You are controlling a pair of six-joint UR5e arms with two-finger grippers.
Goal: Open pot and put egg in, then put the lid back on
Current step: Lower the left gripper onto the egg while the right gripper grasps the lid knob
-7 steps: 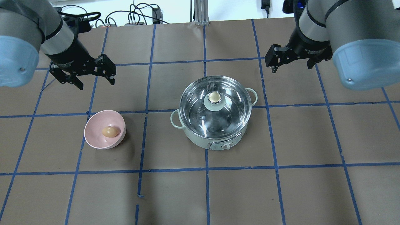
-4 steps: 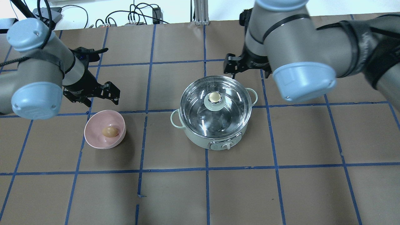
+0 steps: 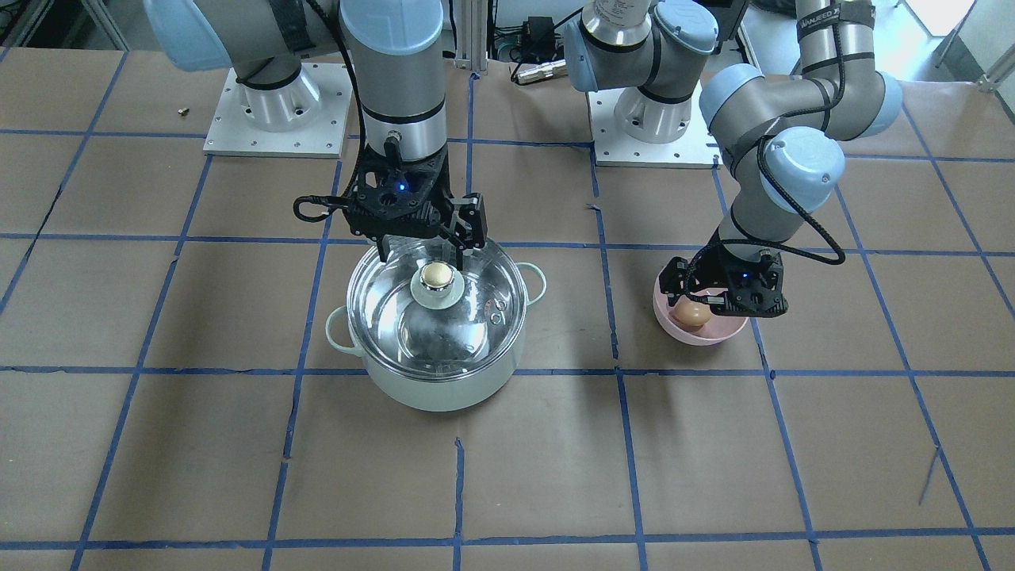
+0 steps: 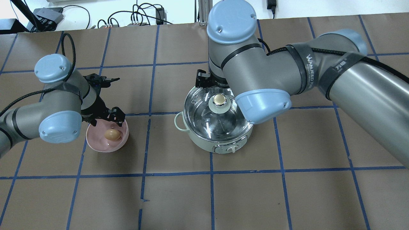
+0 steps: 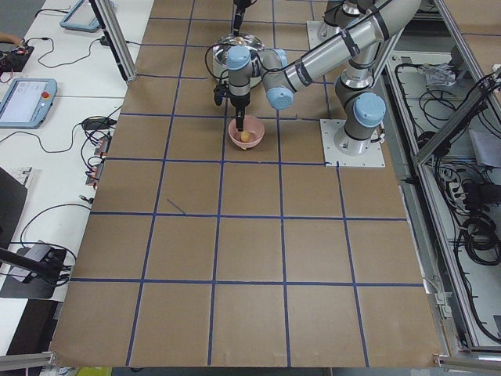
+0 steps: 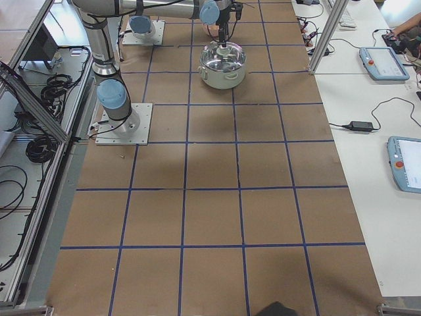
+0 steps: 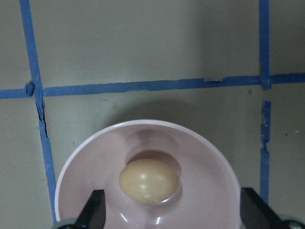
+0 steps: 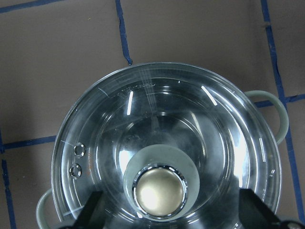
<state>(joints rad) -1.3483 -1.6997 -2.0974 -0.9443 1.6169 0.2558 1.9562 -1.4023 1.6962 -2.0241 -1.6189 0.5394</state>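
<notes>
The mint-green pot (image 4: 204, 140) stands mid-table with the glass lid (image 4: 204, 111) on it, gold-topped knob (image 4: 219, 99) upright. My right gripper (image 3: 422, 252) is open and hovers just above the knob (image 3: 435, 275), one finger on each side; in the right wrist view the knob (image 8: 159, 191) sits between the fingertips (image 8: 93, 212). The brown egg (image 4: 112, 134) lies in the pink bowl (image 4: 96, 140). My left gripper (image 3: 718, 305) is open above the bowl, over the egg (image 3: 691, 315). In the left wrist view the egg (image 7: 148, 181) lies between the open fingertips (image 7: 255, 210).
The table is brown paper with a blue tape grid (image 4: 150, 111). The pot's control panel (image 4: 228, 148) faces the overhead camera. Its loop handle (image 4: 179, 122) points toward the bowl. The right arm's wrist (image 4: 265, 103) hangs over the pot's right side.
Both arms swung inward and down. The left gripper moved from higher up to above the bowl and egg. The right gripper moved from the far right to over the lid knob.
</notes>
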